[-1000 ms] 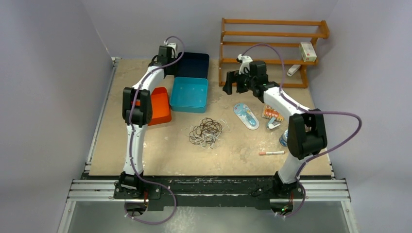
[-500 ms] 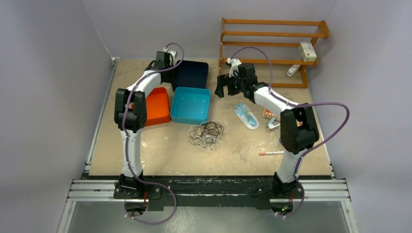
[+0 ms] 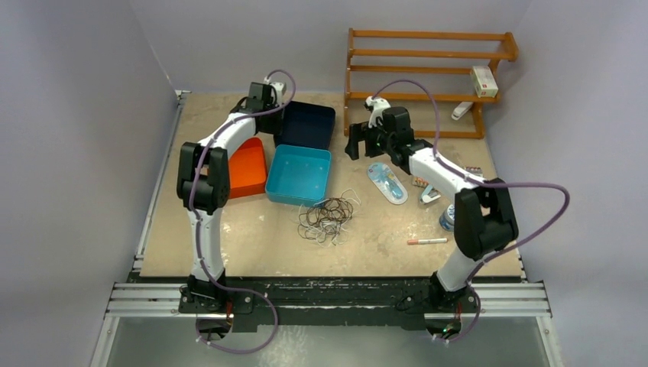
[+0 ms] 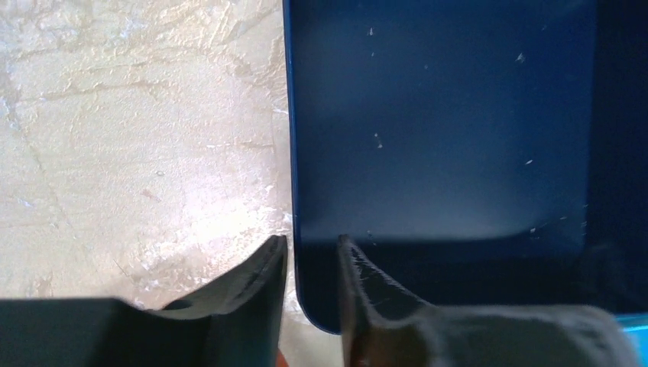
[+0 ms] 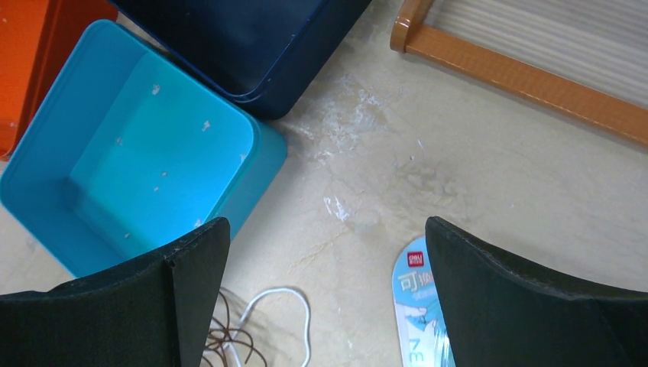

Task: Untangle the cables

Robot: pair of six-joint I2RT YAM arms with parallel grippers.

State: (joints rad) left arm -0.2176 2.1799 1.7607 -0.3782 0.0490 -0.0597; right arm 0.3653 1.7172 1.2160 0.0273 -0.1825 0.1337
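2 grippers are seen: the left gripper [image 4: 312, 243] is letting go of the side wall of the dark blue bin [image 4: 443, 138], and the right gripper [image 5: 327, 223] is held above the table [image 3: 229, 245] with fingers wide apart. The cables [image 3: 327, 212] are seen tangled just beside the teal bin [image 5: 137, 153], touched by neither gripper

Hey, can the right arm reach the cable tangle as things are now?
Probably yes. The right gripper hangs open over bare table, the cables lie close by, and nothing stands between them; the teal bin sits aside.
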